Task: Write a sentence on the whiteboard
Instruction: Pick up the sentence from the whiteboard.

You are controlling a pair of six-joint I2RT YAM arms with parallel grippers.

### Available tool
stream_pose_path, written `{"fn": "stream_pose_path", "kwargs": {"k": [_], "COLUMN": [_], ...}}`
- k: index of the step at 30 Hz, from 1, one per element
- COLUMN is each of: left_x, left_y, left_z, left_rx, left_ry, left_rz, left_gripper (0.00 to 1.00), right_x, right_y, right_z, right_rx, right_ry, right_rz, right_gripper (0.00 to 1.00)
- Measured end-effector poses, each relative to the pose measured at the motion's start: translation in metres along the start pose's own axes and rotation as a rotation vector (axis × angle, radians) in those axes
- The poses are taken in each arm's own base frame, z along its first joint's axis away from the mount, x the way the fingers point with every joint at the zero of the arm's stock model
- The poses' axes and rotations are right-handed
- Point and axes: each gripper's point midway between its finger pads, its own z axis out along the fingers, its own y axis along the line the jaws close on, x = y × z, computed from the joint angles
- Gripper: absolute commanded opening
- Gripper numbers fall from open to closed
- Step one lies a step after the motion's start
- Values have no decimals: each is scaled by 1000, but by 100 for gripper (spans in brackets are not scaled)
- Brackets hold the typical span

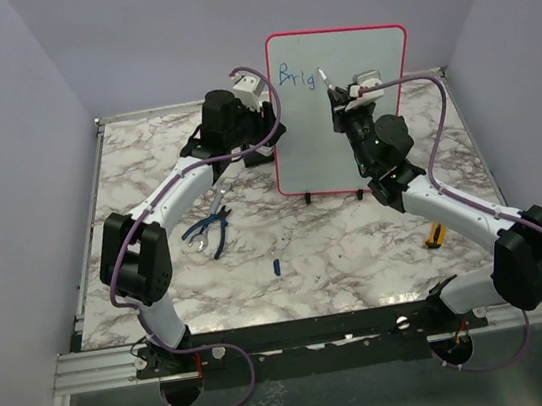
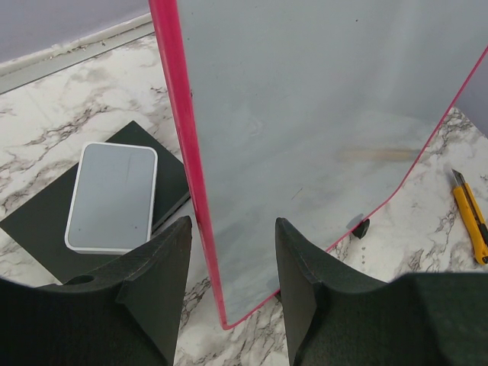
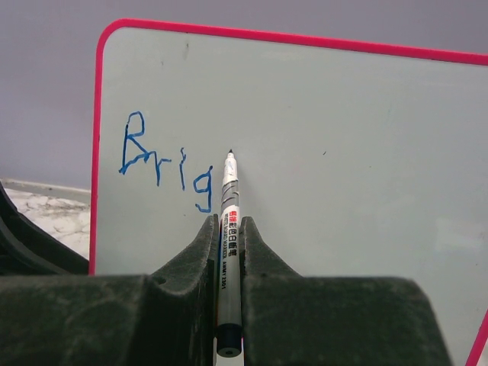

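The whiteboard (image 1: 311,142) stands upright on small black feet (image 2: 361,227) at the middle of the bench (image 1: 337,244), closer to the far edge than the near one, with its face turned toward the near edge. The writing (image 3: 164,164) sits in the board's top left corner: four blue letters, "Brig", in thin strokes. The tip of a pen (image 3: 229,191) is at the board just right of the "g". The right gripper (image 3: 227,229) holds this pen with its jaws closed narrow on the barrel and the tip pointing up. The left gripper (image 2: 229,255) is at the board's left side, about halfway up. Its jaws are partly open with the red frame passing between them, and I cannot tell whether either finger touches it. Behind the board, a grey block with a white rim (image 2: 110,198) lies on a black pad. Blue-handled pliers (image 1: 210,234) lie left of the middle. A small blue piece (image 1: 276,266) lies toward the near edge. A yellow knife (image 1: 435,235) lies toward the near right corner.
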Motion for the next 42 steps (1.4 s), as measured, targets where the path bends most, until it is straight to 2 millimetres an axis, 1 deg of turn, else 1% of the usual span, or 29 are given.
{"fn": "stream_pose_path", "kwargs": {"k": [12, 20, 23, 35, 42], "left_x": [0, 0, 0, 0, 0], "left_y": [0, 0, 0, 0, 0], "left_z": [0, 0, 0, 0, 0], "left_rx": [0, 0, -1, 0, 0], "left_ry": [0, 0, 0, 0, 0], "left_rz": [0, 0, 0, 0, 0], "left_gripper": [49, 49, 49, 49, 49], "right_x": [4, 28, 31, 29, 17], "right_y": [0, 2, 2, 2, -1], "right_z": [0, -10, -11, -11, -7], "right_rx": [3, -4, -4, -3, 12], "right_ry": [9, 54, 61, 54, 27], "right_rz": [9, 25, 31, 34, 28], "right_gripper": [1, 1, 1, 1, 1]}}
